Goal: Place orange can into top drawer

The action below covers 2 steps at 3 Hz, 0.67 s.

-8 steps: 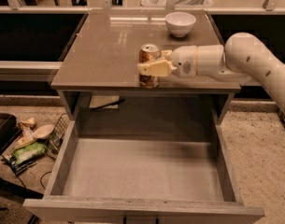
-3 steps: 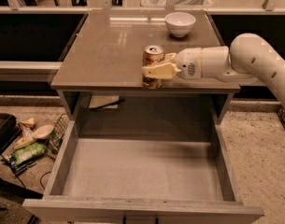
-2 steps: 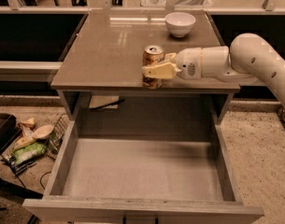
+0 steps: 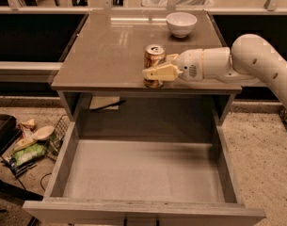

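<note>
The orange can [image 4: 155, 55] stands upright near the front edge of the grey tabletop [image 4: 105, 46], silver top showing. My gripper [image 4: 156, 66] reaches in from the right on a white arm [image 4: 227, 62]. Its cream fingers [image 4: 157, 73] sit on either side of the can, wide open. The top drawer [image 4: 143, 173] is pulled fully open below and in front of the table. Its pale bottom is bare.
A white bowl [image 4: 180, 23] sits at the back right of the tabletop. A pale sheet [image 4: 103, 102] lies in the recess under the table. Bags and a wire basket [image 4: 27, 145] clutter the floor left of the drawer.
Since the oldest frame my gripper and the can have shifted slightly to the right together. Over the last second little has visibly moved, but my gripper is opening.
</note>
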### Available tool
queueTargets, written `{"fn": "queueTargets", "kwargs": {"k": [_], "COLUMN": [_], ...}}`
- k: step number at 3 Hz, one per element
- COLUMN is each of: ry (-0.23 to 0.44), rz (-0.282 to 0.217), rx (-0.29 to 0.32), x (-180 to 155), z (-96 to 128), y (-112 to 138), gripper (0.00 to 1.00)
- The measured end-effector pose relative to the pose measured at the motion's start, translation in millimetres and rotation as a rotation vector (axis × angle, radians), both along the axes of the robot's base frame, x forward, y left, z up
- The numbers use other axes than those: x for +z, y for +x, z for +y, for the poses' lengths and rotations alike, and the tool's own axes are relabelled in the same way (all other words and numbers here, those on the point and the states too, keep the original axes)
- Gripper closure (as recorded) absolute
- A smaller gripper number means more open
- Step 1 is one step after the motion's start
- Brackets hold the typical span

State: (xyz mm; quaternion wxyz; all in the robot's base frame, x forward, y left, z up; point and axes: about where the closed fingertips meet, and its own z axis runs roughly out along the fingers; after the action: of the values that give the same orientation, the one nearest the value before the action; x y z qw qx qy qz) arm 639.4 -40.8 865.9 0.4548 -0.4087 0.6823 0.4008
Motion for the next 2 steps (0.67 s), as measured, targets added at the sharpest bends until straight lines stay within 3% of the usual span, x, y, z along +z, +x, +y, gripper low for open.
{"fn": "queueTargets", "kwargs": {"k": [1, 2], "ry": [0.0, 0.001], "rz": [0.0, 0.001], "rx": [0.0, 0.005], "x": [0.0, -0.2], "z": [0.1, 3.0], "y": [0.0, -0.4], "gripper": [0.0, 0.18]}}
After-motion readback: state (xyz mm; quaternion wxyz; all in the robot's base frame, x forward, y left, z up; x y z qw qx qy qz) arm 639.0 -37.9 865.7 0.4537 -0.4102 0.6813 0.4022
